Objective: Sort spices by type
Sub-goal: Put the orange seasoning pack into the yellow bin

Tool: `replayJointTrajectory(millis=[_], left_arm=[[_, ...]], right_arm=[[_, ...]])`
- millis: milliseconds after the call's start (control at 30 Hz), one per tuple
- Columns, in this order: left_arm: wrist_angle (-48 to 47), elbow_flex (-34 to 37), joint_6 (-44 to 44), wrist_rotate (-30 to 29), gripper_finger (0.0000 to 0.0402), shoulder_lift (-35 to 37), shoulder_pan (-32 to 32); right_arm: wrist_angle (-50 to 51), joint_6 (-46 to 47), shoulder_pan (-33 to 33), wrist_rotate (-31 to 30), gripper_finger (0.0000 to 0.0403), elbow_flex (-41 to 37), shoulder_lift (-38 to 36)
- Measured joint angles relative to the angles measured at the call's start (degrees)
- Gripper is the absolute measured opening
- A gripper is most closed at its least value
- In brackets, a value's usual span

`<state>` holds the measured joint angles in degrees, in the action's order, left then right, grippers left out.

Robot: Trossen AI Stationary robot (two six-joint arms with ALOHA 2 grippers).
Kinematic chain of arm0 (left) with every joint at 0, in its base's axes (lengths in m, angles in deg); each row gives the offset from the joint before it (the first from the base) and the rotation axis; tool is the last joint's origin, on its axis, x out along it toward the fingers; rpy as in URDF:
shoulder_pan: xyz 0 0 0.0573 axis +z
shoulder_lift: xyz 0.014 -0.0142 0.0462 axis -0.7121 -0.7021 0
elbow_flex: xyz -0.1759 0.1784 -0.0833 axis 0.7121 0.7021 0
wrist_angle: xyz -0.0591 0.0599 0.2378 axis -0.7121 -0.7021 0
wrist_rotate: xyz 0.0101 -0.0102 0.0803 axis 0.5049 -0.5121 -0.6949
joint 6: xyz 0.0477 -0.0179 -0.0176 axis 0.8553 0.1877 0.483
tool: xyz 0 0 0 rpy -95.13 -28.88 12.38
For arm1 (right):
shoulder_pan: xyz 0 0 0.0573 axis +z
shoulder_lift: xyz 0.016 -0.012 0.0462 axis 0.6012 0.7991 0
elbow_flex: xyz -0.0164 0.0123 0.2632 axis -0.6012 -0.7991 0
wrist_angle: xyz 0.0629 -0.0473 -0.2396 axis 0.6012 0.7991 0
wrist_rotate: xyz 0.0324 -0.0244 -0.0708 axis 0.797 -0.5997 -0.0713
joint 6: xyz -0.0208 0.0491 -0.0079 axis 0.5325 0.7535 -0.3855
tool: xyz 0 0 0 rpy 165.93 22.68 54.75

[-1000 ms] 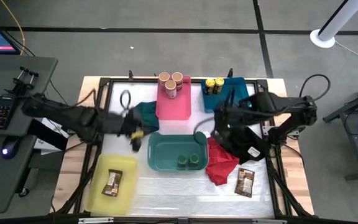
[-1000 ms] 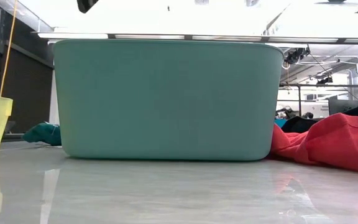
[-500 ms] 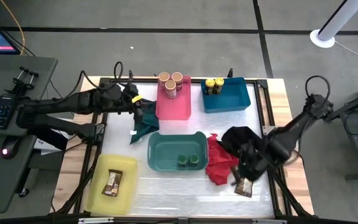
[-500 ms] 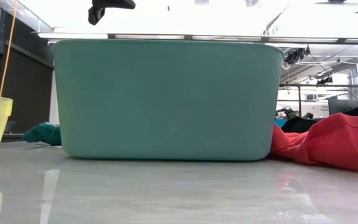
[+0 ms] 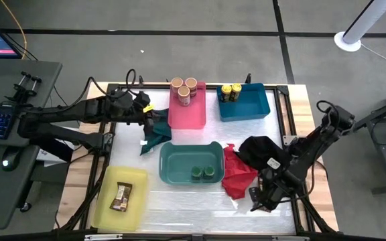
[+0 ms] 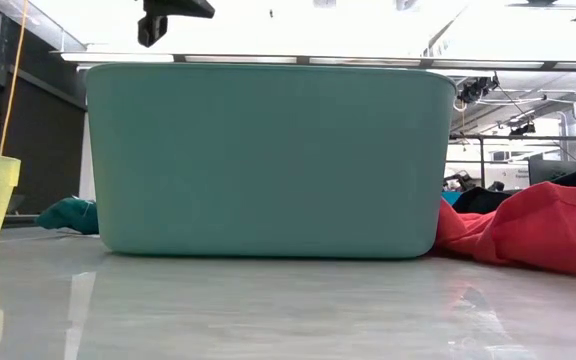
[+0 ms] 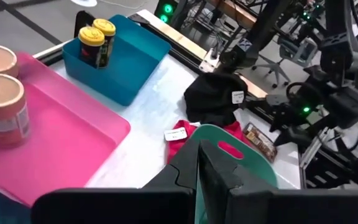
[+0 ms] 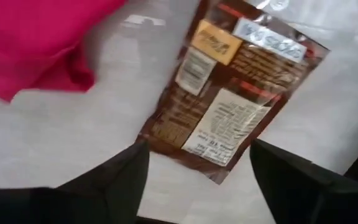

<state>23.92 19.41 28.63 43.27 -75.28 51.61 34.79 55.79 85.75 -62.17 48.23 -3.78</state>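
With its fingers spread over the brown spice packet [image 8: 229, 93] lying flat on the desk [image 5: 179, 201] beside the red cloth [image 5: 236, 175], the right gripper [image 5: 263, 199] is approaching. Next: lower, pinch, carry to the yellow bin [image 5: 139, 175]. Left gripper [image 5: 147, 115] pressed together, idle near the pink bin [image 5: 186, 117].

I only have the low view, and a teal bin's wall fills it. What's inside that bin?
Observer: Two green-lid jars.
Operator: Where is the right hand?
Observer: The right hand is over a brown packet at the front right of the table, fingers open on either side of it.
Operator: And the left?
Observer: The left hand is shut, beside the pink bin.
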Motion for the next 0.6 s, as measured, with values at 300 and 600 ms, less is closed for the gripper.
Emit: replayJointTrajectory(millis=[300, 600], left_arm=[[-0.75, 0.0, -1.05, 0.1, 0.0001, 0.0, -2.04], [-3.56, 0.0, -1.69, 2.61, 0.0001, 0.31, -2.19]], right_arm=[[2.01, 3.82, -1.62, 5.14, 0.03, -2.38, 3.56], [0.93, 3.22, -2.71, 6.36, 0.03, -2.07, 8.28]])
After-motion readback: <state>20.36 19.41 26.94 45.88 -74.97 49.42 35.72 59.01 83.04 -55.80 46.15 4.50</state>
